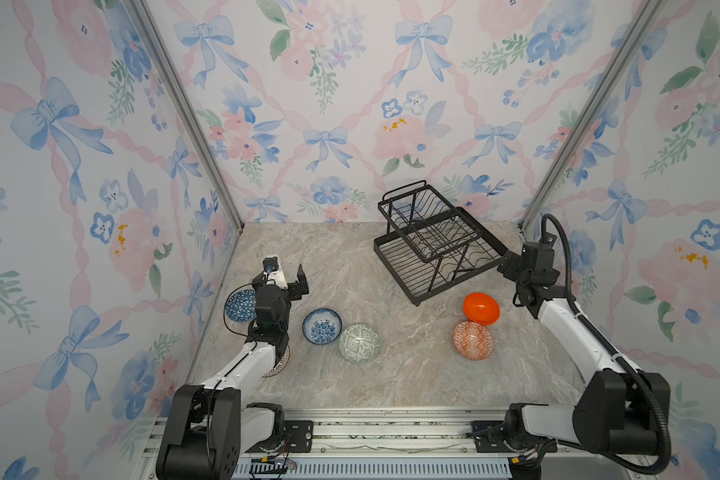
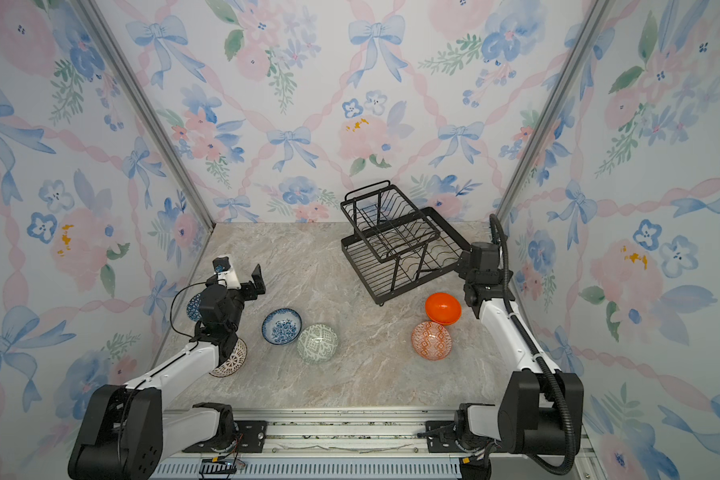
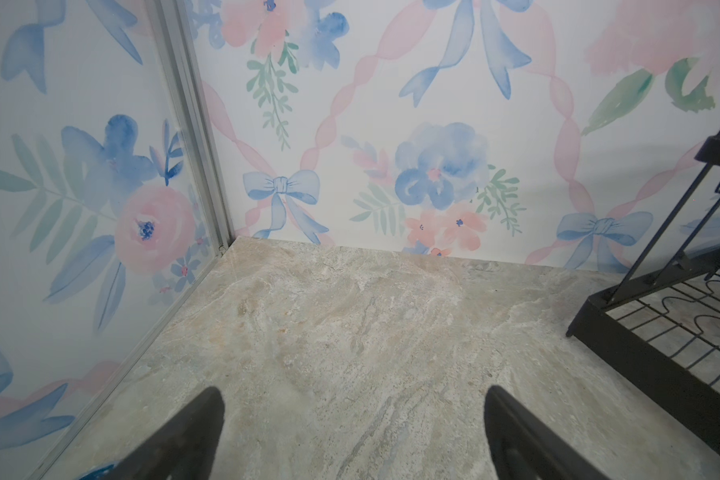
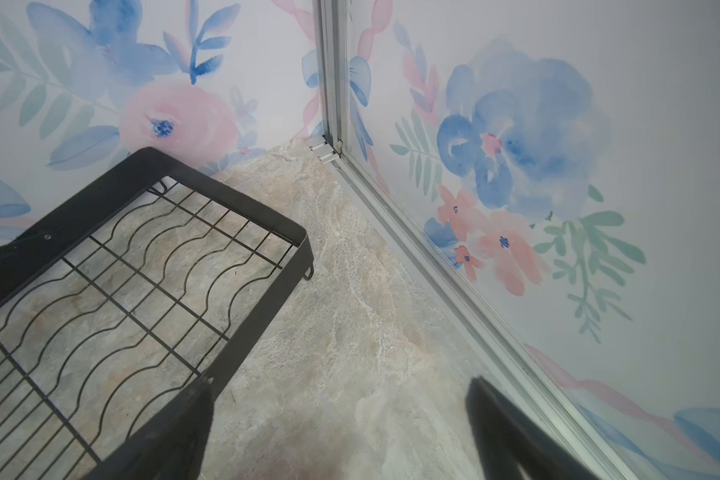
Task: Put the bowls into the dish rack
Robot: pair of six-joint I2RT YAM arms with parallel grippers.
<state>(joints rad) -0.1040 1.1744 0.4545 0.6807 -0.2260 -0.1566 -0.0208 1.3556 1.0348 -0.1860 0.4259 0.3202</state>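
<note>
The black wire dish rack (image 1: 437,243) (image 2: 398,243) stands at the back right with nothing in it. On the marble lie a dark-blue bowl (image 1: 238,305), a blue floral bowl (image 1: 321,326) (image 2: 281,326), a green-white bowl (image 1: 359,343) (image 2: 317,343), an orange-white patterned bowl (image 1: 473,340) (image 2: 431,340) and a plain orange bowl (image 1: 481,308) (image 2: 443,308). My left gripper (image 1: 285,272) (image 3: 354,392) hovers open above bare marble beside the dark-blue bowl. My right gripper (image 1: 504,261) (image 4: 337,384) is open at the corner of the rack's lower tray (image 4: 250,208), holding nothing.
A white bowl with a dark pattern (image 2: 230,360) lies half hidden under my left arm. Wallpapered walls close in the back and both sides; the right gripper sits close to the right wall's metal rail (image 4: 433,282). The rack's corner (image 3: 641,357) shows in the left wrist view.
</note>
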